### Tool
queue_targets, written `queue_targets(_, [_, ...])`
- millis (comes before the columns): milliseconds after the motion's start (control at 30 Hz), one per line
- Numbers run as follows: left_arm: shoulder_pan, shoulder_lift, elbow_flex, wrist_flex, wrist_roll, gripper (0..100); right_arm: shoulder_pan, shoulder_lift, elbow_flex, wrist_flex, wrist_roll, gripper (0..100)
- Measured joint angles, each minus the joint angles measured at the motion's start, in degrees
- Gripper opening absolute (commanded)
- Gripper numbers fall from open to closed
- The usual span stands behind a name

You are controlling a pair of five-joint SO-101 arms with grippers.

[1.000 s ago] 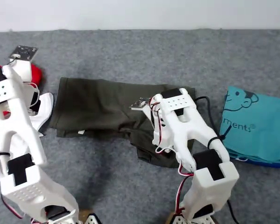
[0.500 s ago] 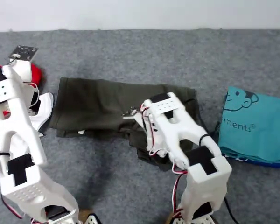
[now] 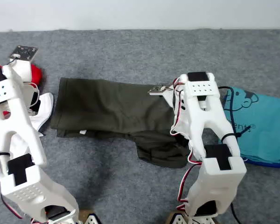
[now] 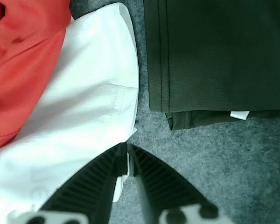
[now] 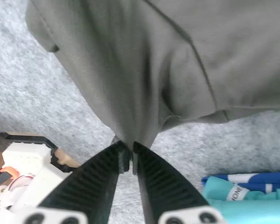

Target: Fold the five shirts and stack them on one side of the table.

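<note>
A dark olive shirt [image 3: 107, 105] lies partly folded across the middle of the grey table. My right gripper [image 5: 131, 148] is shut on a pinch of its cloth [image 5: 130, 84], which hangs lifted off the table from the jaws. The right arm [image 3: 200, 107] stands over the shirt's right end. My left gripper [image 4: 127, 148] is shut and empty above the edge of a white shirt [image 4: 84, 116], beside the olive shirt's left hem [image 4: 200, 65]. A red shirt [image 4: 23, 56] lies on top of the white one. A folded teal shirt [image 3: 261, 126] rests at the right.
A blue shirt [image 3: 270, 163] peeks out beneath the teal one at the right edge. The right arm's base [image 5: 32, 177] stands near the front edge. Bare grey table [image 3: 130, 51] stretches behind the olive shirt and in front of it [image 3: 107, 182].
The right arm swung left over the olive shirt, then back right and farther away, and its gripper shut on the cloth. The left arm has kept still.
</note>
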Motion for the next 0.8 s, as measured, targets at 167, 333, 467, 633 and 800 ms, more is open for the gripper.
queue_targets(167, [0.00, 0.00, 0.00, 0.00, 0.00, 2, -0.70, 0.00, 2.99, 0.00, 0.79, 1.3])
queue_targets(333, [0.00, 0.00, 0.00, 0.00, 0.00, 2, -3.96, 0.00, 11.08, 0.00, 0.79, 2.0])
queue_targets(467, [0.00, 0.00, 0.00, 0.00, 0.00, 2, -3.96, 0.00, 11.52, 0.00, 0.79, 9.1])
queue_targets(633, [0.00, 0.00, 0.00, 0.00, 0.00, 2, -3.60, 0.00, 11.43, 0.00, -0.44, 16.5])
queue_targets(800, [0.00, 0.00, 0.00, 0.00, 0.00, 2, -2.90, 0.00, 5.36, 0.18, -2.64, 17.0])
